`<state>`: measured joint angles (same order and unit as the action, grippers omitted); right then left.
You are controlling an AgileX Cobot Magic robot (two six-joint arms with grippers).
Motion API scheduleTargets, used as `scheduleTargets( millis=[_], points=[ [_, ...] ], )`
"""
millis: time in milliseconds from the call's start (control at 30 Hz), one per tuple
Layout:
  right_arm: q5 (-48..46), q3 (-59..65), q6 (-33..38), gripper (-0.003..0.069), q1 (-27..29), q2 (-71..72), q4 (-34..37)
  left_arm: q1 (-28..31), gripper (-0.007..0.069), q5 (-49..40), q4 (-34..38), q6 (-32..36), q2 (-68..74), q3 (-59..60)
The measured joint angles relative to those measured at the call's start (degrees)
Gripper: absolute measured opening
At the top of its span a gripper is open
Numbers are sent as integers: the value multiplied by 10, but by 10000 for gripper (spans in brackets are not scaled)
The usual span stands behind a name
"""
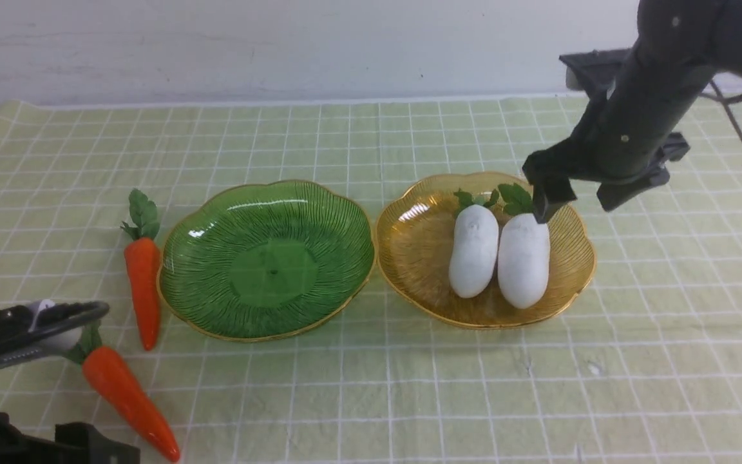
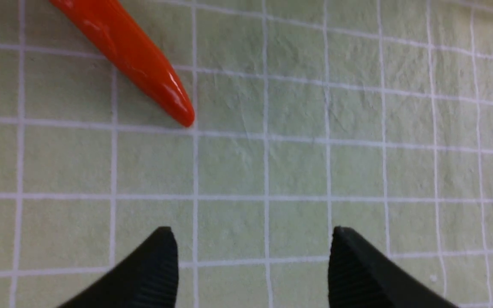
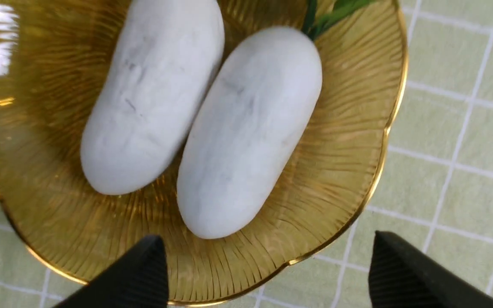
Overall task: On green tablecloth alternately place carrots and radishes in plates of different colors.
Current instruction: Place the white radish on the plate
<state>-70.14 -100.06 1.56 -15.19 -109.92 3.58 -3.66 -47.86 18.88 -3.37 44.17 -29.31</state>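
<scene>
On the green tablecloth (image 1: 371, 386), the green plate (image 1: 268, 264) sits bare at mid-cloth beside the amber plate (image 1: 416, 258), which holds both radishes (image 1: 474, 251) side by side, while the two carrots (image 1: 143, 283) lie toward the near-left corner. Those glossy carrots look light, hard and slippery, so you'd likely do best gripping across the thick shoulder just below the leaves. Only the front view shows them whole; the wrist views show the left gripper (image 2: 250, 239) and right gripper (image 3: 268, 237) spread wide, holding nothing.

Tablecloth (image 1: 409, 399) w/ 2 plates (image 1: 268, 258) (image 1: 419, 258), 2 carrots (image 1: 143, 283) (image 1: 127, 399)
</scene>
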Motion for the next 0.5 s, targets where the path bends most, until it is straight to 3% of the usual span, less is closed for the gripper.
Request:
scheduleTargets(
  millis=[233, 333, 500],
  points=[
    [-7, 36, 18, 279, 0, 106, 4, 0, 437, 81, -111, -145, 78, -6],
    [-8, 88, 9, 179, 0, 169, 24, 0, 437, 116, -128, -187, 130, -6],
    [-14, 200, 9, 48, 0, 279, 46, 0, 437, 261, -132, -246, 223, -6]
  ],
)
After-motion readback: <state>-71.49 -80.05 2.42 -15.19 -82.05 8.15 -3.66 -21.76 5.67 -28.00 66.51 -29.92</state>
